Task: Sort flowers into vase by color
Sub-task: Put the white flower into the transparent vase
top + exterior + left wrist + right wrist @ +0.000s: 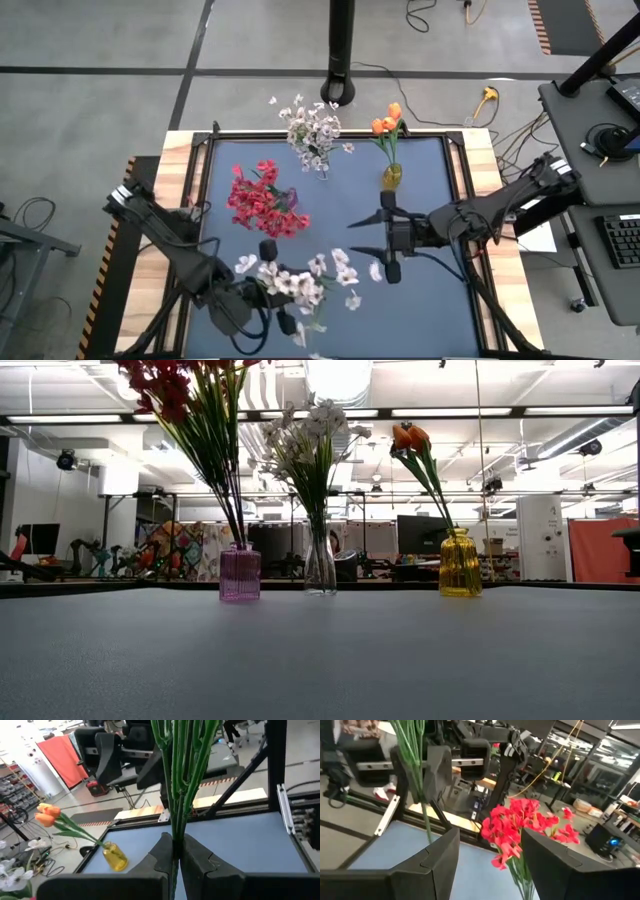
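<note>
— What have you got hold of?

— My left pincer (176, 851) is clamped tight on a bundle of green stems (182, 775). The white-pink flowers (300, 283) spread out just beyond it, held in the air above the near part of the desk (420, 170).

— And the other arm?

— My right pincer (386, 243) hangs off to the side of the left one, jaws about half apart, nothing in them.

— Where do these belong?

— I'd say in the clear vase (320, 567), which already has white blossoms (312, 128). It stands well ahead of my left pincer, between the pink vase (240, 573) with the red flowers (262, 198) and the yellow vase (460, 564) with the orange buds (386, 122).

— So what's next?

— Bring the bundle to my right pincer and close that on the stems as the left lets go.
</note>
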Controlling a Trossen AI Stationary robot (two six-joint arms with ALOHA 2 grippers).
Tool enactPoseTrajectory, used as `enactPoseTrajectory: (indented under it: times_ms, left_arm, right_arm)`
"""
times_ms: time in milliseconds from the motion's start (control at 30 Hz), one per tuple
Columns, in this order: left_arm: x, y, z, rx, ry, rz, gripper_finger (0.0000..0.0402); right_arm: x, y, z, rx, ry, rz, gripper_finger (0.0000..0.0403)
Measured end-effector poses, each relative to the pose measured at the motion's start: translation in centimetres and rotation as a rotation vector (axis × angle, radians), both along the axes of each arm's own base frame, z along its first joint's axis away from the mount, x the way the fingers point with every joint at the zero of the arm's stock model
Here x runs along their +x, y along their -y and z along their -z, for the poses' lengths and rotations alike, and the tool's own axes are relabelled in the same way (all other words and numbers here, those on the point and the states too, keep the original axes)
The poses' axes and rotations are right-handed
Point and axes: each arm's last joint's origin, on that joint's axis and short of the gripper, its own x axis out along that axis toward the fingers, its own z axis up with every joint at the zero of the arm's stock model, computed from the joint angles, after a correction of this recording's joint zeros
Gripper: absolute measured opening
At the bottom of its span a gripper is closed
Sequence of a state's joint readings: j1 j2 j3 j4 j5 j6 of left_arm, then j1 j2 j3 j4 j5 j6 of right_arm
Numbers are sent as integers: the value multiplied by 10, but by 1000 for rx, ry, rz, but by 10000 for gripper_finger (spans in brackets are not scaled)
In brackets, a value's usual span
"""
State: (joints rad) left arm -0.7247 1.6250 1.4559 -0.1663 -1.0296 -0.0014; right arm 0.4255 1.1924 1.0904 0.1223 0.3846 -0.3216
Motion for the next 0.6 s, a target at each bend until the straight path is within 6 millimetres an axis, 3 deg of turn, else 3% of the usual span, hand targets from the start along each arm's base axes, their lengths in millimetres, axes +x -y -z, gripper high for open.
enactPoseTrajectory:
  times_ms: [400,600]
  left_arm:
    - [37,-15,25,-32,5,-118,4]
    - [48,-23,31,-63,17,-157,4]
  right_arm:
    - [13,-11,12,43,-19,-150,207]
    - [22,-15,18,59,-14,-147,252]
